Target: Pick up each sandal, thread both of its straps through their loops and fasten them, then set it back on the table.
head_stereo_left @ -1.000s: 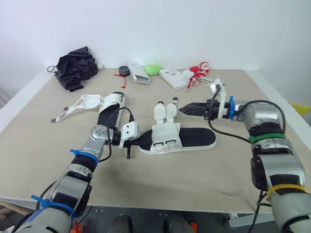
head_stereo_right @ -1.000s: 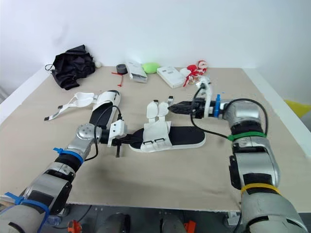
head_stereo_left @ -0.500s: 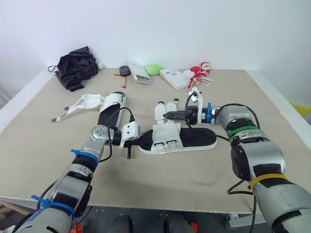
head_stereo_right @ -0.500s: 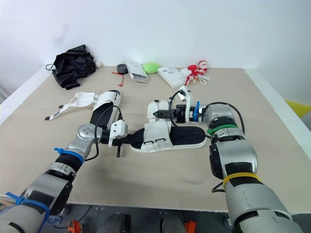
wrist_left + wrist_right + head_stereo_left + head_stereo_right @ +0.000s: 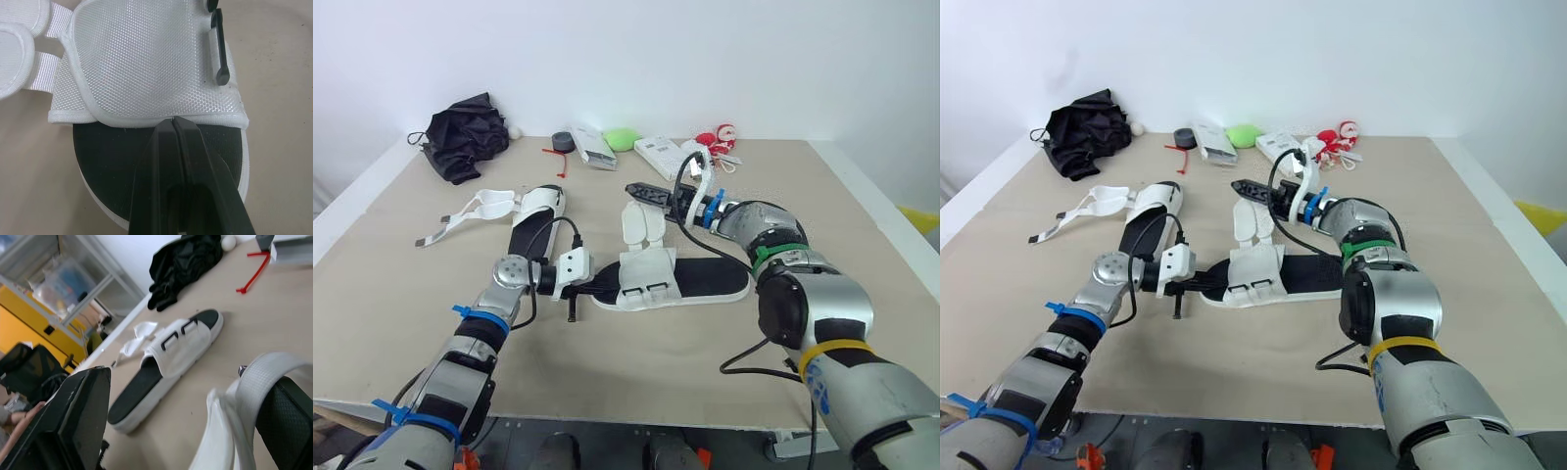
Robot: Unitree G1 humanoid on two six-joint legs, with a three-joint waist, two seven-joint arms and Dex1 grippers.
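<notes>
A sandal [image 5: 705, 279] with a black sole and a white upper lies in the middle of the table, its two white straps [image 5: 642, 223] loose and pointing away from me. My left gripper [image 5: 599, 285] is shut, its tips resting on the insole at the toe end, against the edge of the upper [image 5: 146, 63]. My right gripper [image 5: 637, 190] hovers open just above the strap ends; a white strap [image 5: 259, 377] curls beside one of its fingers [image 5: 83, 426]. The second sandal [image 5: 534, 219] lies to the left with its straps [image 5: 475, 209] spread out on the table.
Along the back edge lie a black cloth bundle [image 5: 465, 132], a black round object [image 5: 564, 141], two white boxes [image 5: 592, 147] [image 5: 666, 157], a green object [image 5: 622, 139] and a red-and-white toy [image 5: 715, 145]. The table ends at the left, right and front.
My right gripper has swung left and farther back, from the right of the sandal to above its strap ends. The left gripper and both sandals have stayed put.
</notes>
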